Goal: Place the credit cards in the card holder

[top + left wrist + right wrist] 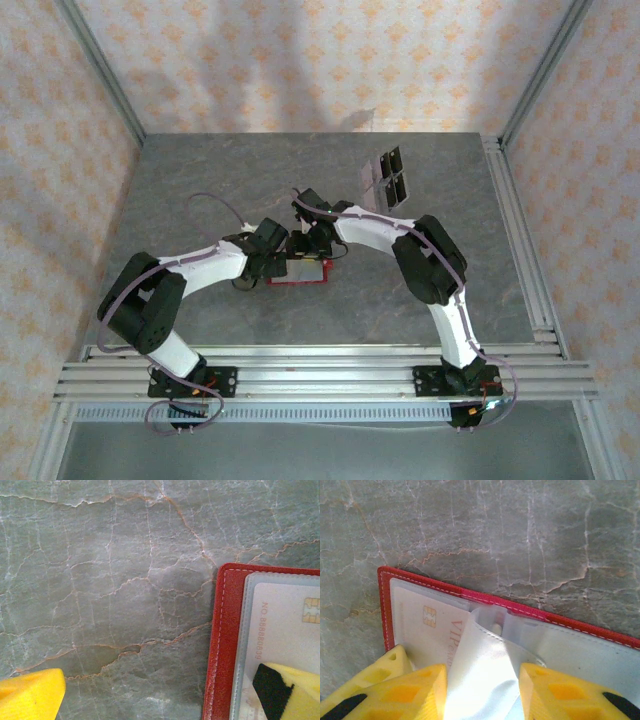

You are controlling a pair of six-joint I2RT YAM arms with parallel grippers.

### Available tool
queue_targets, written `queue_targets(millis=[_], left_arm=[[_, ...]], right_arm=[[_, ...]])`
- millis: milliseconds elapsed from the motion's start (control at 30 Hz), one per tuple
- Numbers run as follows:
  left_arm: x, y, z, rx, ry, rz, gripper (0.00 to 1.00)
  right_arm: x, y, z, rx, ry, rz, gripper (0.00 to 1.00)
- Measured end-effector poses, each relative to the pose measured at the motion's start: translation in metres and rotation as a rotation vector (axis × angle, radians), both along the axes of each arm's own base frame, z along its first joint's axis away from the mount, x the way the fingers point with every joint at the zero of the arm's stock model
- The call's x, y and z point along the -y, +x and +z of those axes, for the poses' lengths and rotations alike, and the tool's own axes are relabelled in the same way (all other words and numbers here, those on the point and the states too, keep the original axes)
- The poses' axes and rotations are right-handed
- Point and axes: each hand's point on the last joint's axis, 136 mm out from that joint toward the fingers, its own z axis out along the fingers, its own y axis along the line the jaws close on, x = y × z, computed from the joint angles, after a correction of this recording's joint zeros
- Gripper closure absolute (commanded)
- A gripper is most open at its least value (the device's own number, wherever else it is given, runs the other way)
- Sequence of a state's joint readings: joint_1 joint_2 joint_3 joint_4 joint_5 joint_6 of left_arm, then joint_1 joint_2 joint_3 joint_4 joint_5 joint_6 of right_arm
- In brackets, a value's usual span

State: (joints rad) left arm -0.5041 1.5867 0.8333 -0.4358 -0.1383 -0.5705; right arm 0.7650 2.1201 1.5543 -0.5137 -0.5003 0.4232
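Note:
The red card holder (297,272) lies open on the table between both arms. In the left wrist view its red edge (225,645) frames a clear sleeve with a chip credit card (280,625) inside. My left gripper (157,680) is open wide; one finger (287,692) rests on the sleeved card, the other hangs over bare table. In the right wrist view, the card holder (545,614) shows a credit card (427,630) marked VIP in its left pocket. My right gripper (481,672) is part open around a pale inner leaf (485,680) of the holder, lifting it.
A clear plastic stand (390,175) with dark rectangles stands behind the arms, right of centre. The grey marbled table (200,190) is ringed by patterned walls and a metal rail (320,365) at the near edge. The left gripper's yellow finger (392,665) pokes into the right wrist view.

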Motion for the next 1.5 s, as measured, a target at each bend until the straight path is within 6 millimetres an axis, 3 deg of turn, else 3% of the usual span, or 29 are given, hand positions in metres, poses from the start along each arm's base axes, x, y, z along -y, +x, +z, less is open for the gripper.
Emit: queue_targets(millis=[200, 533, 833, 1267, 1500], left_arm=[[-0.002, -0.003, 0.008, 0.006, 0.002, -0.002, 0.0], [0.006, -0.009, 0.054, 0.116, -0.083, -0.042, 0.0], [0.037, -0.037, 0.039, 0.077, -0.106, -0.168, 0.0], [0.063, -0.033, 0.045, 0.141, -0.153, -0.231, 0.0], [0.07, -0.039, 0.03, 0.109, -0.109, -0.268, 0.0]], right_arm=[[0.0, 0.0, -0.002, -0.003, 0.006, -0.01, 0.58], [-0.002, 0.001, -0.002, -0.001, 0.015, -0.018, 0.58], [-0.002, 0.001, -0.002, -0.001, 0.018, -0.018, 0.58], [-0.002, 0.001, -0.002, -0.001, 0.018, -0.018, 0.58], [-0.003, 0.001, -0.002, -0.002, 0.019, -0.02, 0.59]])
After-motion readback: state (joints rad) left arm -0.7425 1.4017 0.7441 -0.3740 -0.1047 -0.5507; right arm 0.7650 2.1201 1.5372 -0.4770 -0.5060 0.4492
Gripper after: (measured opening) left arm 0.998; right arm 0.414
